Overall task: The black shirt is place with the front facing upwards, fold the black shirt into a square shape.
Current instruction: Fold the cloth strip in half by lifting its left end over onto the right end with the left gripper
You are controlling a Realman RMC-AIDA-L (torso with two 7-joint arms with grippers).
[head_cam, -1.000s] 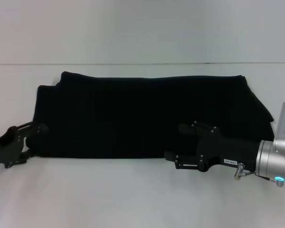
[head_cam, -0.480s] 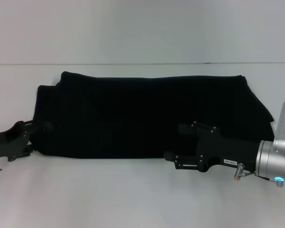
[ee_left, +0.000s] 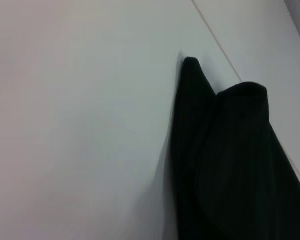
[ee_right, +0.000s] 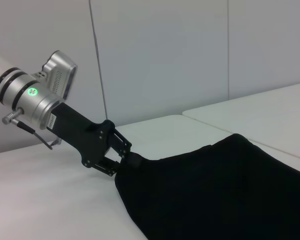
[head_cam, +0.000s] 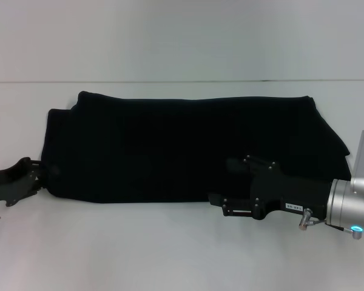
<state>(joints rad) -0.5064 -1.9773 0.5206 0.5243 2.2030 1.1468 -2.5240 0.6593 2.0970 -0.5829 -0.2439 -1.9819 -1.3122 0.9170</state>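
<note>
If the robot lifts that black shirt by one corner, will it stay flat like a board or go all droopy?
Probably droopy. The black shirt lies in soft folded layers with rounded edges, so it looks limp, not stiff. It likely would not slide as one piece if pushed; it would bunch up instead. The left pincer at its corner would probably raise only that end while the rest sags onto the table.

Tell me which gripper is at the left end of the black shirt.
The left gripper touches the black shirt's left end near its front corner. The right gripper lies across the front edge, right of the middle.
</note>
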